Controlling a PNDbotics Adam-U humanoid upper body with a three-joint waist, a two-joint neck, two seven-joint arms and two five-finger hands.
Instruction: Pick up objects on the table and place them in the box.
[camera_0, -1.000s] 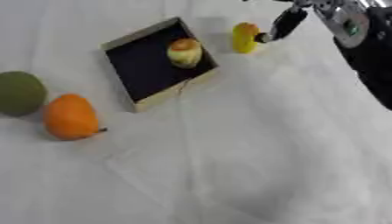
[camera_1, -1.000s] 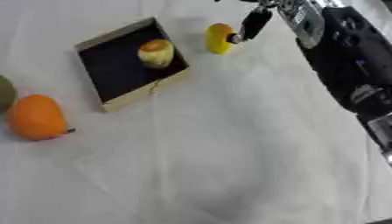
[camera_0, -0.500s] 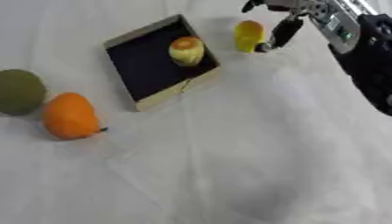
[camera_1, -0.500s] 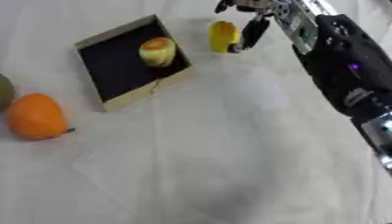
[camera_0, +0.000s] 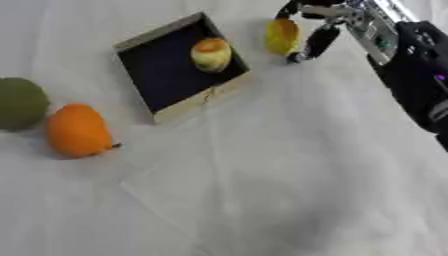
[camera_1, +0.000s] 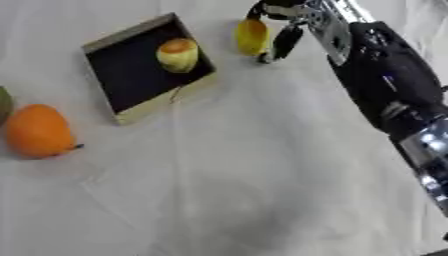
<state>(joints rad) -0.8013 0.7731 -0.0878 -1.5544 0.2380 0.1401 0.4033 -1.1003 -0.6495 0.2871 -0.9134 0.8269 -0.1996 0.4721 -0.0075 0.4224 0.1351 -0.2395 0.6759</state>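
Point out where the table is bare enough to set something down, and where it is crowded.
Bare cloth fills the whole near half of the table, below the box and right of the orange fruit. Crowded: the far edge, where the right hand closes round the yellow fruit beside the box, and the left edge with the green fruit.

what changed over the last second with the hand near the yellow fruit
The right hand has moved in on the yellow fruit: its fingers, a second ago off to the fruit's right, now curve over its top and down its right side. The fruit has not left the table. The box, the fruit inside it, the orange fruit and the green fruit stayed put.
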